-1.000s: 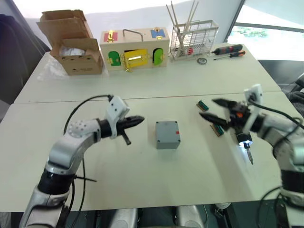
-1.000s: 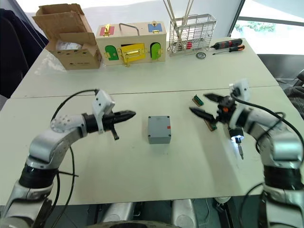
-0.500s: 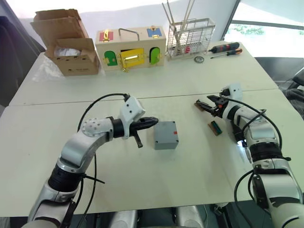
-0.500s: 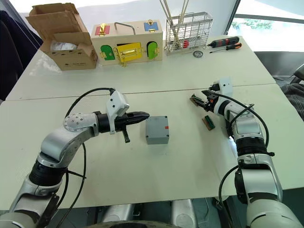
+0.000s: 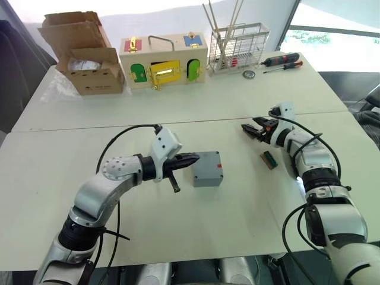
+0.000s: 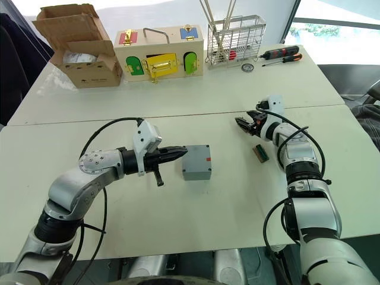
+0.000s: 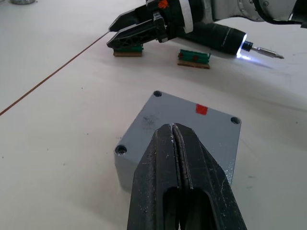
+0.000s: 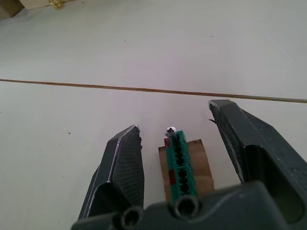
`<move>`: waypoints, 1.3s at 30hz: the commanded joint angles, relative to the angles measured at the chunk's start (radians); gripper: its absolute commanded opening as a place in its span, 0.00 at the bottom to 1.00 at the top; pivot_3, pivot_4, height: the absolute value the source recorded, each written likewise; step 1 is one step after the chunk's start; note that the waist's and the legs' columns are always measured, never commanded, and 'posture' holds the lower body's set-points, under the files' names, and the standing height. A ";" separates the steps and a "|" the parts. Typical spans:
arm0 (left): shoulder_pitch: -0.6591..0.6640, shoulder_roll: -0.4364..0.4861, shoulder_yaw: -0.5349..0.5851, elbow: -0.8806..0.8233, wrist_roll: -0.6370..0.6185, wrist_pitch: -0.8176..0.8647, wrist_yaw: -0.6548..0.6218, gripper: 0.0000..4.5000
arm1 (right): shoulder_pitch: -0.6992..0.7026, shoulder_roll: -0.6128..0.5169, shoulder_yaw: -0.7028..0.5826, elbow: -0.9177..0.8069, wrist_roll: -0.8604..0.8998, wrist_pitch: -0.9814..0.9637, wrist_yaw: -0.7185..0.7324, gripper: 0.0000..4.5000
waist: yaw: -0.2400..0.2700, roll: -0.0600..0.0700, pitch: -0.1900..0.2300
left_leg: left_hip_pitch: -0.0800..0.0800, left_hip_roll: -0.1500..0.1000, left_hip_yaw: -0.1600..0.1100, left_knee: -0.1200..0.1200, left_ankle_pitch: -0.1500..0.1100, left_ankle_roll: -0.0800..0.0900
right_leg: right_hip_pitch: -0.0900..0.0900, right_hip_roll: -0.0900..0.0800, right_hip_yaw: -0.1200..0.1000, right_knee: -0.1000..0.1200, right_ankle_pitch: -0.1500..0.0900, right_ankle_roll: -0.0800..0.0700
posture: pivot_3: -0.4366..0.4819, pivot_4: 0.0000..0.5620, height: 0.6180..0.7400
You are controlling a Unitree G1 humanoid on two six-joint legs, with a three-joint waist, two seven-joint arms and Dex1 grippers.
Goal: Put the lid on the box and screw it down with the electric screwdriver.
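The grey box (image 5: 207,172) stands mid-table with the lid (image 7: 192,124) lying flat on top, a red square near one corner. My left gripper (image 5: 193,158) is shut, its tips above the lid's left edge. My right gripper (image 6: 241,123) is open, its fingers either side of a green screw strip on a brown block (image 8: 180,163), with a screw at the strip's end. In the left wrist view the electric screwdriver (image 7: 223,37) runs along beneath the right arm, its tip light on and its bit pointing away from the box.
A second green strip (image 5: 270,159) lies right of the box. Along the far edge stand a cardboard carton (image 5: 89,53), a wooden latch box (image 5: 164,59), a wire rack (image 5: 237,47) and two hand screwdrivers (image 5: 284,60).
My left gripper has slid right until its shut tips are over the box's left edge. My right gripper has moved away over the table to the green strip and is closing.
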 commanded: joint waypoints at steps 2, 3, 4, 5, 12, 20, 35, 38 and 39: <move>0.001 0.004 0.019 -0.033 -0.007 -0.012 0.008 0.00 | -0.033 0.002 -0.013 0.001 -0.006 -0.030 0.001 0.16 | 0.000 0.000 0.000 | 0.000 0.000 0.000 0.000 0.000 0.000 | 0.000 0.000 0.000 0.000 0.000 0.000 | 0.48 0.27 0.95; 0.001 0.004 0.019 -0.032 -0.007 -0.013 0.009 0.00 | -0.034 0.002 -0.014 0.004 -0.007 -0.031 0.000 0.06 | 0.000 0.000 0.000 | 0.000 0.000 0.000 0.000 0.000 0.000 | 0.000 0.000 0.000 0.000 0.000 0.000 | 0.48 0.27 0.95; 0.000 0.004 0.020 -0.030 -0.007 -0.013 0.010 0.00 | -0.034 0.003 -0.015 0.006 -0.007 -0.033 0.000 0.01 | -0.001 0.000 0.000 | 0.000 0.000 0.000 0.000 0.000 0.000 | 0.000 0.000 0.000 0.000 0.000 0.000 | 0.48 0.27 0.95; -0.001 0.004 0.020 -0.028 -0.008 -0.014 0.011 0.00 | -0.035 0.004 -0.017 0.008 -0.007 -0.034 -0.003 0.01 | -0.001 0.000 0.000 | 0.000 0.000 0.000 0.000 0.000 0.000 | 0.000 0.000 0.000 0.000 0.000 0.000 | 0.48 0.27 0.95; -0.003 0.005 0.018 -0.021 -0.007 -0.016 0.011 0.00 | -0.028 0.006 -0.031 -0.013 0.004 -0.031 -0.003 0.01 | 0.000 0.000 0.000 | 0.000 0.000 0.000 0.000 0.000 0.000 | 0.000 0.000 0.000 0.000 0.000 0.000 | 0.48 0.27 0.95; -0.006 0.001 0.012 -0.015 -0.006 -0.019 0.008 0.00 | -0.021 0.007 -0.068 -0.074 0.043 0.014 0.001 0.01 | -0.001 0.000 0.000 | 0.000 0.000 0.000 0.000 0.000 0.000 | 0.000 0.000 0.000 0.000 0.000 0.000 | 0.48 0.27 0.95; 0.039 0.058 0.076 -0.068 -0.044 0.016 -0.006 0.00 | 0.233 -0.072 -0.078 -0.706 0.247 0.229 0.195 0.01 | 0.004 0.000 0.000 | 0.000 0.001 -0.001 -0.001 0.000 0.000 | 0.000 0.000 0.000 0.000 0.000 0.000 | 0.48 0.27 0.95; 0.059 0.089 0.092 -0.091 -0.065 0.033 -0.015 0.00 | 0.325 -0.097 -0.063 -0.876 0.300 0.315 0.221 0.01 | 0.003 0.000 0.000 | 0.000 0.001 -0.001 0.000 0.000 0.000 | 0.000 0.000 0.000 0.001 0.000 0.000 | 0.48 0.27 0.95; 0.069 0.104 0.099 -0.103 -0.076 0.044 -0.022 0.00 | 0.360 -0.100 -0.048 -0.933 0.314 0.343 0.224 0.01 | 0.003 0.000 0.000 | 0.000 0.001 -0.001 0.001 0.000 0.000 | 0.000 0.000 0.000 0.001 0.000 0.000 | 0.48 0.27 0.95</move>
